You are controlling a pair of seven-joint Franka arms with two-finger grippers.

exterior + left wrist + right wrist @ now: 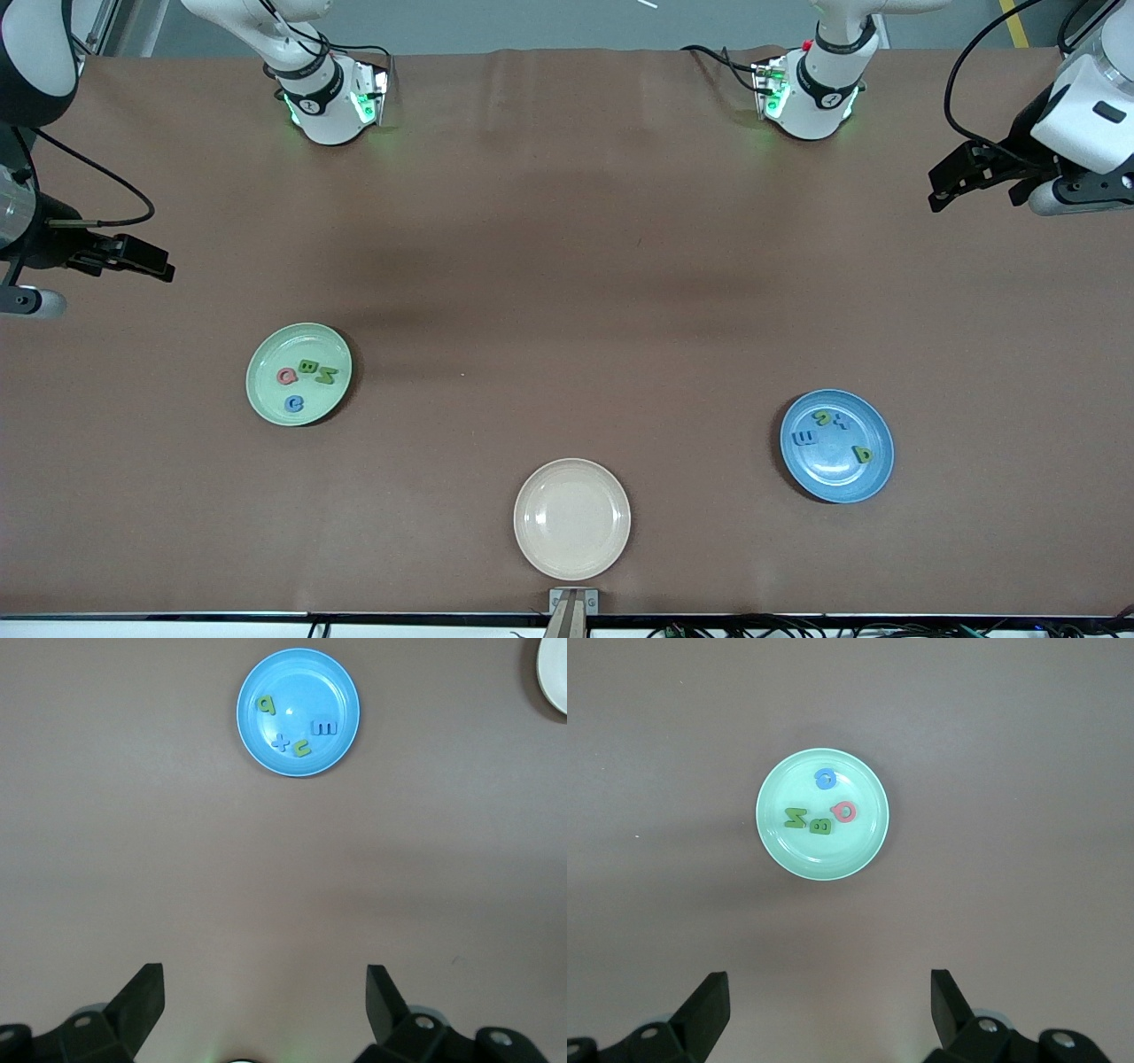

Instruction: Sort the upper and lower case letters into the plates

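Observation:
The pale green plate [262, 390] lies toward the right arm's end and holds a pink-red letter [286, 377], a green B [307, 366], a green Z [326, 374] and a blue letter [294, 404]. The right wrist view shows this plate [833, 864] too. The blue plate [842, 480] lies toward the left arm's end and holds a green q [861, 455], a blue m [804, 437], a blue x [842, 424] and a green letter [824, 417]. It also shows in the left wrist view [306, 678]. My left gripper [937, 186] [264, 979] and right gripper [159, 262] [829, 983] are open, empty, over bare table at their ends.
A cream-beige plate [571, 549] with nothing in it lies between the two plates, nearer to the front camera, and its edge shows in the left wrist view [556, 678]. The table is covered by a brown cloth [567, 266].

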